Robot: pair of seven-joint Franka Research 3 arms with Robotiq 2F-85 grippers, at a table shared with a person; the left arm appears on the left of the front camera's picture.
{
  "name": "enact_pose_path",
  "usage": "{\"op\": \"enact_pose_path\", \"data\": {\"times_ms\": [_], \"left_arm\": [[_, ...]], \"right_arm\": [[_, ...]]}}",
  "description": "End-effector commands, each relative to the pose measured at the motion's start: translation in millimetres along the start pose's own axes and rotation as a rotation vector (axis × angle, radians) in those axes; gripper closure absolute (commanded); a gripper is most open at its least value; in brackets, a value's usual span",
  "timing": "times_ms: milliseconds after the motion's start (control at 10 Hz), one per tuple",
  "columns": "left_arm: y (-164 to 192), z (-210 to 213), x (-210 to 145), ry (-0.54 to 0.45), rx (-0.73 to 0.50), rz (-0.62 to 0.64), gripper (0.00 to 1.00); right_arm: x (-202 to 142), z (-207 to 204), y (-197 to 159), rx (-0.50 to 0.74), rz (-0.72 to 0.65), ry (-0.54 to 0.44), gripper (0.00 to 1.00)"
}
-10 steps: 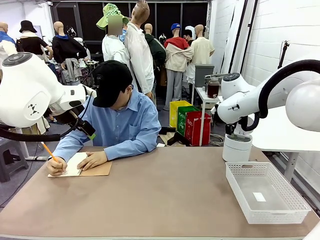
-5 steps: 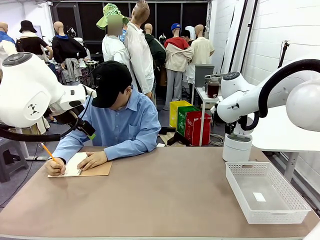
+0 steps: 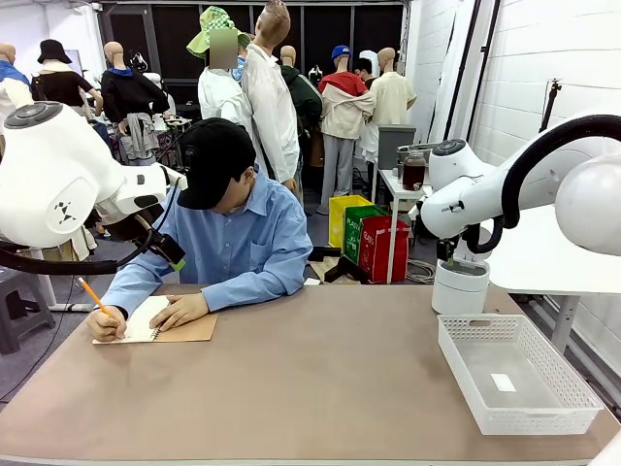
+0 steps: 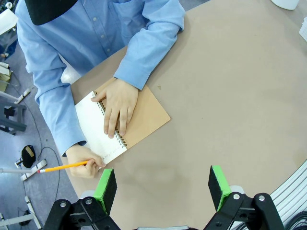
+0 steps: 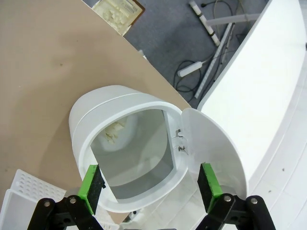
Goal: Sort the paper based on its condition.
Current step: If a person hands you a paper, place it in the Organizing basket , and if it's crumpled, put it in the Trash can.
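Observation:
The paper as a loose sheet is out of view. A person at the far left of the table writes with an orange pencil (image 4: 62, 166) on the white page (image 4: 96, 129) of a spiral notebook (image 3: 184, 330) with a brown cover (image 4: 144, 120). One hand lies flat across the binding. My left gripper (image 4: 163, 184) hangs open high above the bare table, near the notebook, with nothing between its green pads. My right gripper (image 5: 151, 184) is open too, directly over a white bin (image 5: 96, 120) whose lid stands tipped open.
The white bin (image 3: 459, 286) stands at the table's far right. In front of it sits a white perforated basket (image 3: 456, 359) with a tiny white scrap (image 3: 503, 382) on its floor. Coloured boxes (image 3: 374, 243) stand on the floor behind the table.
The person's writing hand and pencil shift slightly left on the page. Both arms stay still.

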State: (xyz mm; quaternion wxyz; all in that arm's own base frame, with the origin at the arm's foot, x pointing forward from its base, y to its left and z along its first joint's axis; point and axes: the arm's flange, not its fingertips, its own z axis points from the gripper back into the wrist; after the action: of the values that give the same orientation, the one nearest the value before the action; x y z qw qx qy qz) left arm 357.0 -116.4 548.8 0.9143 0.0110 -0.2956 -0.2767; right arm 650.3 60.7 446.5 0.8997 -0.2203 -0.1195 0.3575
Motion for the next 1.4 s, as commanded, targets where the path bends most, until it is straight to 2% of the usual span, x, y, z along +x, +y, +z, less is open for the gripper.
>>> {"op": "enact_pose_path", "data": {"times_ms": [0,500,600,800,1000,1300], "left_arm": [[0.4,0.2,-0.1,-0.001,-0.003,0.002,0.00],[0.4,0.2,-0.1,-0.001,-0.003,0.002,0.00],[0.4,0.2,-0.1,-0.001,-0.003,0.002,0.00],[0.4,0.2,-0.1,-0.001,-0.003,0.002,0.00],[0.4,0.2,-0.1,-0.001,-0.003,0.002,0.00],[0.4,0.2,-0.1,-0.001,-0.003,0.002,0.00]], "right_arm": [[-0.2,0.1,-1.1,-0.004,0.002,-0.005,0.00],[0.0,0.0,0.0,0.000,0.000,0.000,0.00],[-4.2,21.8,8.7,0.071,-0.021,-0.078,0.00],[-4.7,48.5,23.2,0.142,-0.030,-0.137,0.00],[-8.8,74.9,37.6,0.211,0.005,-0.197,0.00],[-30.5,118.5,71.1,0.317,0.099,-0.361,0.00]]}}
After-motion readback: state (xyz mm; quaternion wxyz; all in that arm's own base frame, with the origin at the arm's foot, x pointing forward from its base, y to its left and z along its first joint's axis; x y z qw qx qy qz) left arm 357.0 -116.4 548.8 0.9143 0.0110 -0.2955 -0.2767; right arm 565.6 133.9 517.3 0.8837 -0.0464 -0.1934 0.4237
